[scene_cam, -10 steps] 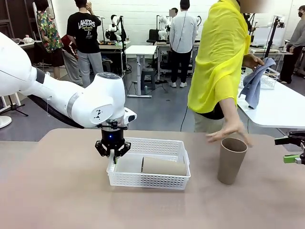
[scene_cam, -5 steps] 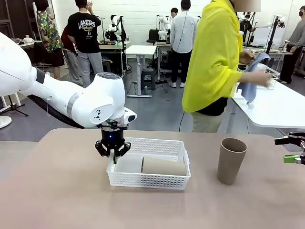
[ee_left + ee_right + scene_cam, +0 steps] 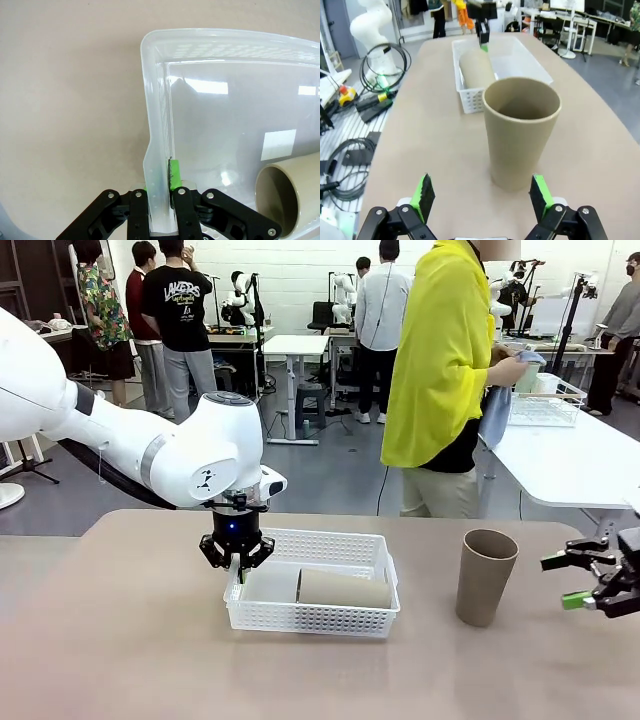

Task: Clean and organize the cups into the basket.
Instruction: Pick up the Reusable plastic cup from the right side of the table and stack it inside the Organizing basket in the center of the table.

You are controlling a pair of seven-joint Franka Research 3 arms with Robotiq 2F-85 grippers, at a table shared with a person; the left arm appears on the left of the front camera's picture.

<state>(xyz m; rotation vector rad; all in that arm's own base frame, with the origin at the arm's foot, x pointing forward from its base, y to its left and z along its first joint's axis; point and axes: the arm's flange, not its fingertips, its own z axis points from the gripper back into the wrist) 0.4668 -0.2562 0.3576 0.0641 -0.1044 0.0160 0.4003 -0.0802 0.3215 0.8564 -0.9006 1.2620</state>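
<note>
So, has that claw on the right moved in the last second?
Yes. In the front view the right gripper has slid left, toward the upright tan cup, which stayed put.

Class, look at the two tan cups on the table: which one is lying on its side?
The tan cup inside the white basket lies on its side; the other tan cup stands upright on the table, right of the basket.

The left arm (image 3: 150, 455) was bent in from the left with its wrist pointing straight down. The left gripper (image 3: 237, 562) was pinched tight on the end wall of the basket (image 3: 330, 540). The right gripper (image 3: 578, 580) lay level and low at the right edge, fingers spread wide, holding nothing.
</note>
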